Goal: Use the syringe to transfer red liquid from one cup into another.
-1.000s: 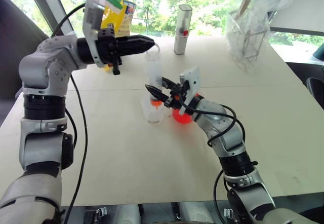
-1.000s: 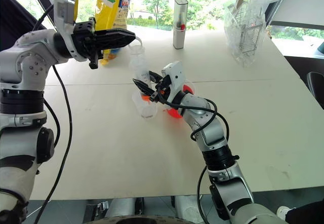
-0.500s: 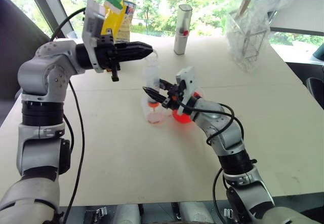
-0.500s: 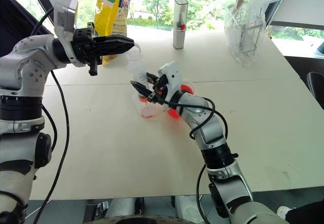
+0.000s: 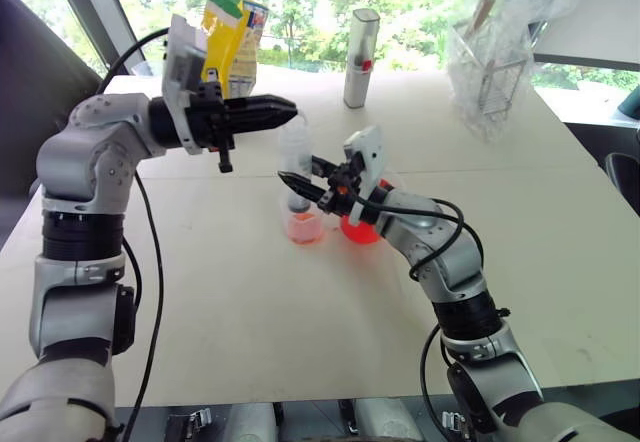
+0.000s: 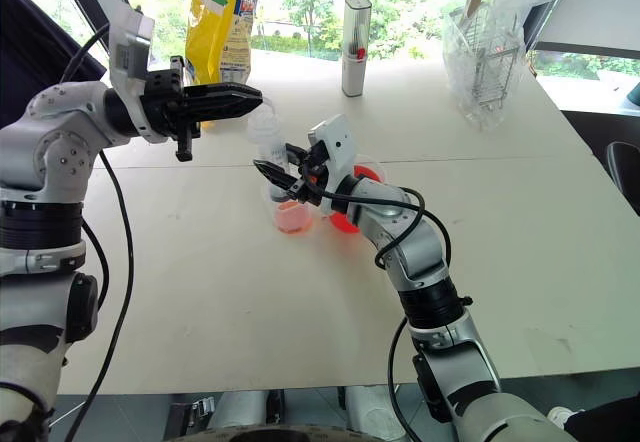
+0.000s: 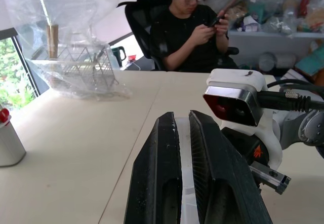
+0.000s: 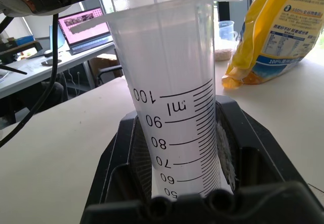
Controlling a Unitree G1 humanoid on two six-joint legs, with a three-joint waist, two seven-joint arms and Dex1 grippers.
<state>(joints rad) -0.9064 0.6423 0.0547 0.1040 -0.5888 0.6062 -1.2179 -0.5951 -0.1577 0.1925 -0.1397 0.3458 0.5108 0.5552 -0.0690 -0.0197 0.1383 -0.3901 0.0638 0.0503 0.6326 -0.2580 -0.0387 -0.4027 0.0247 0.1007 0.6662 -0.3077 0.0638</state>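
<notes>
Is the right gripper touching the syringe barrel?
Touching. The right wrist view shows the right gripper with its black fingers pressed against both sides of the syringe barrel.

A pale wooden table point(image 5: 250, 332) carries a small clear cup point(image 5: 304, 227) of red liquid, just beside a spouted beaker point(image 5: 360, 230) showing red. Toward the far edge stand a yellow snack bag point(image 6: 222, 22), a white canister point(image 5: 360, 59) (red mark on its front) and a plastic-wrapped wire rack point(image 5: 490, 82).
</notes>
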